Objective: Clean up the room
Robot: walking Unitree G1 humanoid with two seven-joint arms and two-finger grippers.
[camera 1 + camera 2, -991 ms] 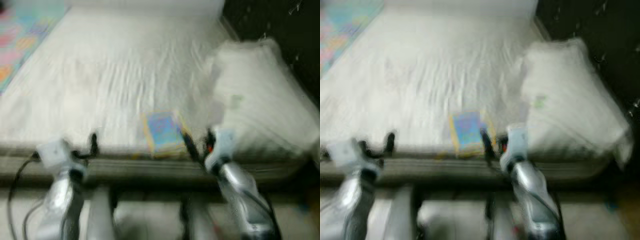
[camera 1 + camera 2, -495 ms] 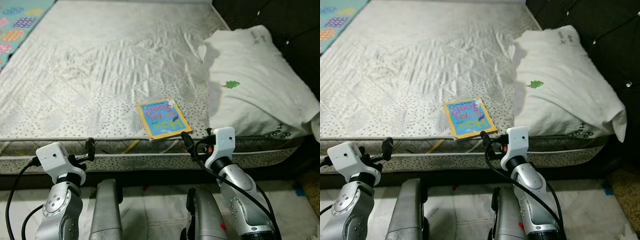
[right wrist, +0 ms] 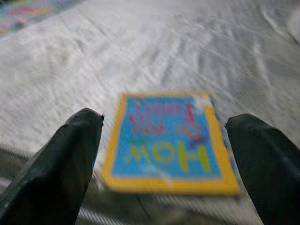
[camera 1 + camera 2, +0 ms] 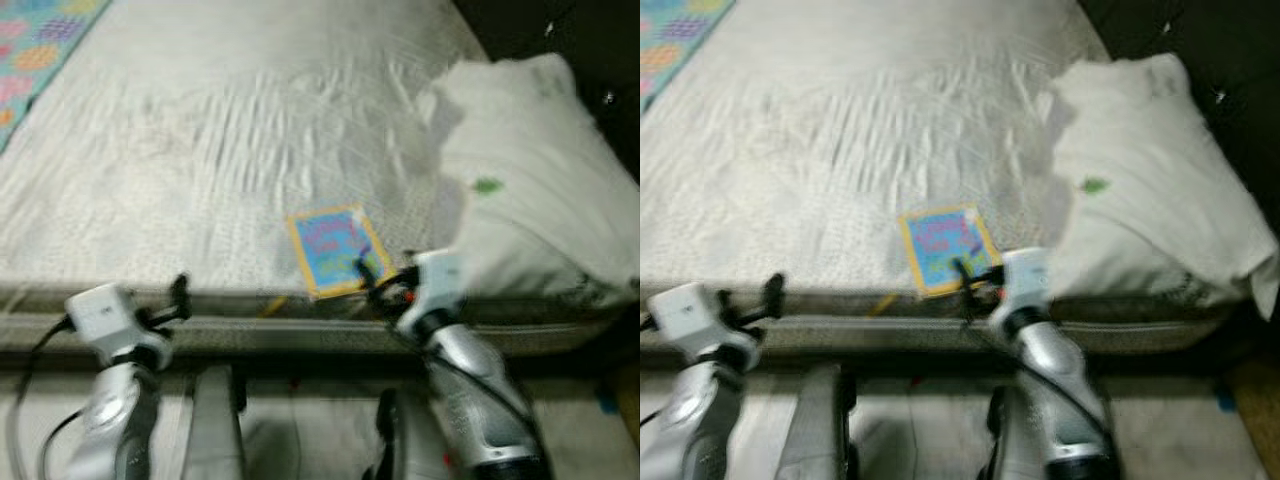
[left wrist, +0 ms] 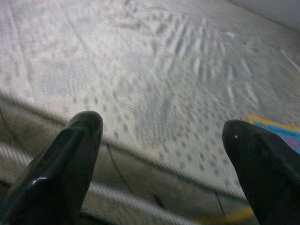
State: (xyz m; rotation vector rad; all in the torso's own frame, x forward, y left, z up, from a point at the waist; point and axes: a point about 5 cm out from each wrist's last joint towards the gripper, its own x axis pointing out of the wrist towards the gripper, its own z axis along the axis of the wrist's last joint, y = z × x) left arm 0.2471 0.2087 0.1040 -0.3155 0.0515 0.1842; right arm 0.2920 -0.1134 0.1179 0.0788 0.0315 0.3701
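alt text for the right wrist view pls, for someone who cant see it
A blue book with a yellow border lies flat on a white quilted mattress, close to its near edge, framed between the two open black fingers of the right gripper. The picture is slightly blurred, and a strip of colourful mat shows at the far corner.

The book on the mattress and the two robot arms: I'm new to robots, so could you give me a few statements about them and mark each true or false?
1. The book has a blue cover with a yellow border. True.
2. The right gripper has its fingers shut on the book. False: they are spread open before it.
3. The book lies on the pillow. False: it lies on the mattress, near its front edge.
4. The left gripper is open. True.
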